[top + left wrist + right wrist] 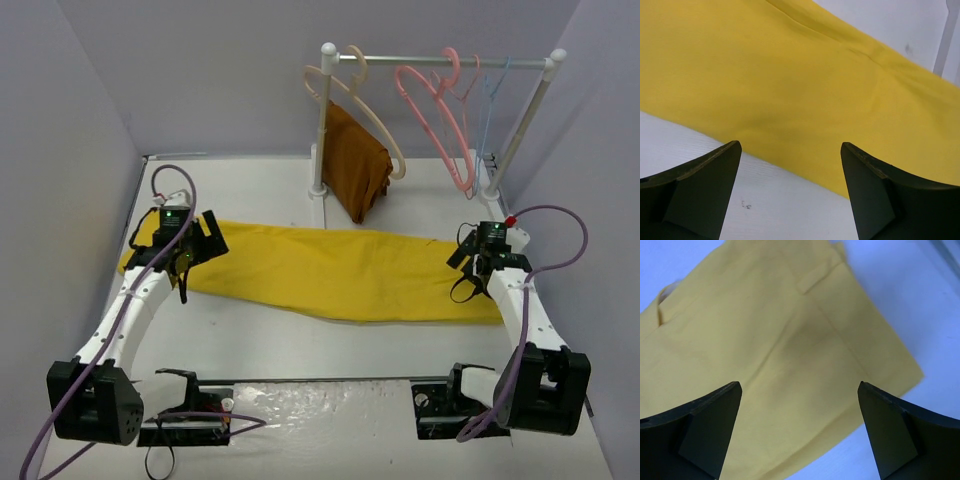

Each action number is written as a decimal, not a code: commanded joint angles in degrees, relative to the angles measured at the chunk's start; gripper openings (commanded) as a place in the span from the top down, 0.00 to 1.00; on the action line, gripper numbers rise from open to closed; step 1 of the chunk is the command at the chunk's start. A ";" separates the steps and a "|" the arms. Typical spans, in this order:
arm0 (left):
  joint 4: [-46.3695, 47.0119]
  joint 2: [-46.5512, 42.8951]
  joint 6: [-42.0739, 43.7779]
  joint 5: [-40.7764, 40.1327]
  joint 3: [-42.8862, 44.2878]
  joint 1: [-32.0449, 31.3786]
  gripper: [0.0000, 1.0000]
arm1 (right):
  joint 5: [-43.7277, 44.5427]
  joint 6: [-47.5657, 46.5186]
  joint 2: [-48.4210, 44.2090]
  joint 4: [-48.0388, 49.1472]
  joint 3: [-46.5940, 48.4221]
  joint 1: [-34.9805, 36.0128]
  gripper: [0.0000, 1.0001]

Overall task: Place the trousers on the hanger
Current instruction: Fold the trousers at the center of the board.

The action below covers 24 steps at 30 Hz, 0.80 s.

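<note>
Left gripper point(789, 146): nearest our lens; its fingers point(700, 190) stood wide over the near edge of the trousers point(790, 75), with nothing between them.
Right gripper point(797, 385): fingers wide as well, hanging over what looked to us like the waist end, where a pocket slit showed; it held nothing.
Trousers' place: flat on the table point(300, 340), stretched left to right between the two grippers, in front of the rail point(420, 60).
Pink hanger point(437, 130): hooked on the rail, well apart from the trousers; neither gripper touched it.
Done: we judged only the groundwork done. The trousers lay spread out and fairly smooth, one gripper over each end.
Left: we judged nearly all of it was left: taking hold of the cloth, bringing cloth and hanger together, and draping the legs over the hanger's bar.
Trousers counted: one.
Pink hangers counted: two, as far as we could tell, hung close together, the second thin and partly hidden behind the first.
Other hangers counted: one beige hanger point(372, 128) and one blue hanger point(487, 110).
Brown cloth point(355, 165) counted: one, draped on the beige hanger.
Arms counted: two, each with one gripper.
</note>
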 commanded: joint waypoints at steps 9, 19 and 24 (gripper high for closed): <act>1.07 -0.73 7.68 2.41 1.18 -8.51 0.22 | 5.04 4.65 5.69 -3.34 4.84 -15.87 0.00; 1.79 -0.69 8.02 2.70 0.58 -8.50 0.22 | -2.86 2.53 11.05 12.07 -0.51 -18.11 0.00; 3.34 -0.08 8.36 2.72 -0.34 -8.58 0.22 | -4.75 -2.53 15.49 14.42 0.71 -18.20 0.00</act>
